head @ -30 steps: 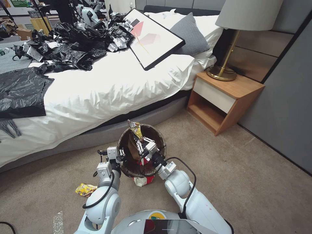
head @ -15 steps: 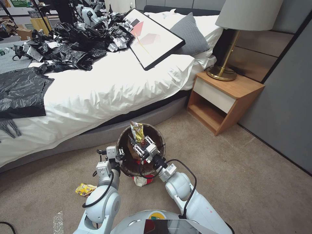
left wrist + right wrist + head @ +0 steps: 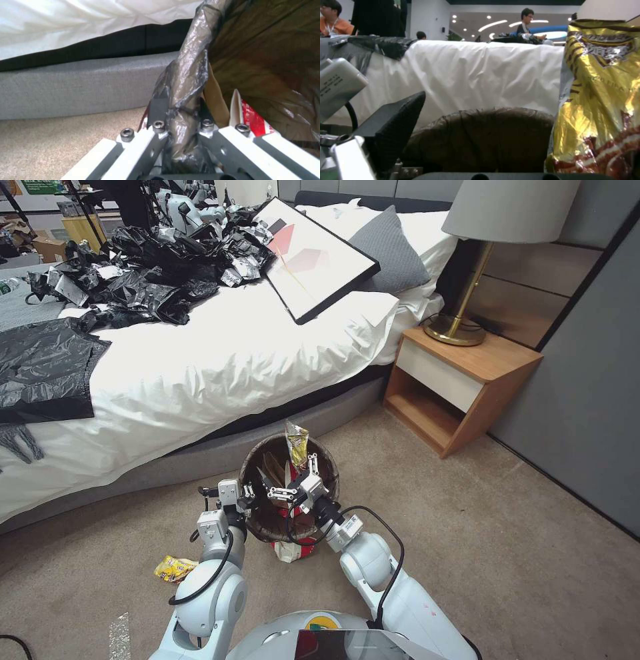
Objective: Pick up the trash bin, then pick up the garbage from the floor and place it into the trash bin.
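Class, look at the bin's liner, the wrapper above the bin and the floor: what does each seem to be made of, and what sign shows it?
Liner of the trash bin: thin brown plastic film, probably; it crinkles and shines where the left pincer pinches it.
Snack wrapper: metallised foil-like film, glossy gold with sharp creases.
Floor: short-pile beige carpet, matte and grainy.

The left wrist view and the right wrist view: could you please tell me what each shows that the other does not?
Left wrist view alone: the left gripper shut on the bag-lined rim of the trash bin, the grey bed base, carpet, and a red and white wrapper inside the bin.

Right wrist view alone: a yellow snack wrapper upright beside one spread finger of the open right gripper, above the bin.

Both: the bin's brown liner and the white bedsheet.
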Available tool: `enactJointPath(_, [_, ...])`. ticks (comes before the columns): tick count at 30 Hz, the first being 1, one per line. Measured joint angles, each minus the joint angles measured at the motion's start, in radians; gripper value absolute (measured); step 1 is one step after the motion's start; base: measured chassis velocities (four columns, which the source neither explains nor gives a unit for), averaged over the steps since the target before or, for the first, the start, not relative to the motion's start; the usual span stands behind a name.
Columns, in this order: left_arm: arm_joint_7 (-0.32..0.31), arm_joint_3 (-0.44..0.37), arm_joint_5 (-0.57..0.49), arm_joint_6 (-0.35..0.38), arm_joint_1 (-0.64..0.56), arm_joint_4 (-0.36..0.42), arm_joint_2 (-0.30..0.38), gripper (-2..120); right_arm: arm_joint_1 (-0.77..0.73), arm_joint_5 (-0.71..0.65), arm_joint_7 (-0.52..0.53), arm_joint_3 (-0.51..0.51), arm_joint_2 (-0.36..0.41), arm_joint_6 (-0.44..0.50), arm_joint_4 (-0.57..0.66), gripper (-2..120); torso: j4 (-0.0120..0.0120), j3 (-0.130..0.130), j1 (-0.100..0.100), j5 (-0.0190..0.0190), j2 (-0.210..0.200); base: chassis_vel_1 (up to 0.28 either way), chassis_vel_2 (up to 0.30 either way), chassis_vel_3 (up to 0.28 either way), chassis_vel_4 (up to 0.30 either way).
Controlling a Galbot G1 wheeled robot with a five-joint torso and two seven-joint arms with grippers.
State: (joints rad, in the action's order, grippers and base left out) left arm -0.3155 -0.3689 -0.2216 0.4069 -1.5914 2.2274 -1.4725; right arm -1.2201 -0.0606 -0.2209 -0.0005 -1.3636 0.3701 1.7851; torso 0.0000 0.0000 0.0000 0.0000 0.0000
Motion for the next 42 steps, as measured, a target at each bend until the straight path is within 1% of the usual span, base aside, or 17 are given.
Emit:
enactJointPath(5, [0.000, 0.000, 0.000, 0.001, 0.000, 0.000, 0.000, 2, -0.010, 0.050, 0.005, 0.008, 0.013, -0.030, 0.014, 100, 0.0000, 0.000, 0.000, 0.0000, 0.000, 0.000, 0.000, 0.000, 0.000])
enactJointPath(7, [0.000, 0.000, 0.000, 0.001, 0.000, 0.000, 0.000, 2, -0.015, 0.095, 0.020, 0.015, 0.022, -0.062, 0.026, 100, 0.0000, 0.000, 0.000, 0.0000, 0.000, 0.000, 0.000, 0.000, 0.000])
enactJointPath(16, [0.000, 0.000, 0.000, 0.001, 0.000, 0.000, 0.000, 2, -0.016, 0.102, 0.022, 0.016, 0.024, -0.067, 0.028, 100, 0.0000, 0.000, 0.000, 0.0000, 0.000, 0.000, 0.000, 0.000, 0.000])
enactJointPath(19, [0.000, -0.001, 0.000, 0.001, 0.001, 0.001, 0.000, 2, -0.020, 0.134, 0.027, 0.026, 0.033, -0.106, 0.046, 100, 0.0000, 0.000, 0.000, 0.0000, 0.000, 0.000, 0.000, 0.000, 0.000])
enactJointPath(23, [0.000, -0.001, 0.000, 0.001, 0.001, 0.002, 0.000, 2, -0.022, 0.144, 0.026, 0.032, 0.038, -0.125, 0.056, 100, -0.0001, 0.000, 0.000, 0.0000, 0.000, 0.000, 0.000, 0.000, 0.000])
enactJointPath(38, [0.000, -0.001, 0.000, 0.002, 0.001, 0.002, -0.001, 2, -0.023, 0.148, 0.020, 0.034, 0.040, -0.133, 0.061, 100, 0.0000, 0.000, 0.000, 0.0000, 0.000, 0.000, 0.000, 0.000, 0.000])
enactJointPath(39, [-0.001, -0.001, 0.000, 0.002, 0.001, 0.004, 0.000, 2, -0.027, 0.179, -0.038, 0.054, 0.050, -0.150, 0.079, 100, 0.0003, 0.000, 0.000, 0.0004, 0.000, 0.000, 0.000, 0.000, 0.000])
enactJointPath(40, [-0.001, -0.001, 0.000, 0.002, 0.001, 0.004, 0.000, 2, -0.027, 0.179, -0.038, 0.054, 0.050, -0.150, 0.079, 100, 0.0003, 0.000, 0.000, 0.0004, 0.000, 0.000, 0.000, 0.000, 0.000])
enactJointPath(42, [-0.001, -0.001, 0.000, 0.002, 0.001, 0.006, 0.000, 2, -0.032, 0.213, -0.105, 0.080, 0.061, -0.163, 0.098, 100, -0.0001, 0.000, 0.000, -0.0001, 0.000, 0.000, 0.000, 0.000, 0.000])
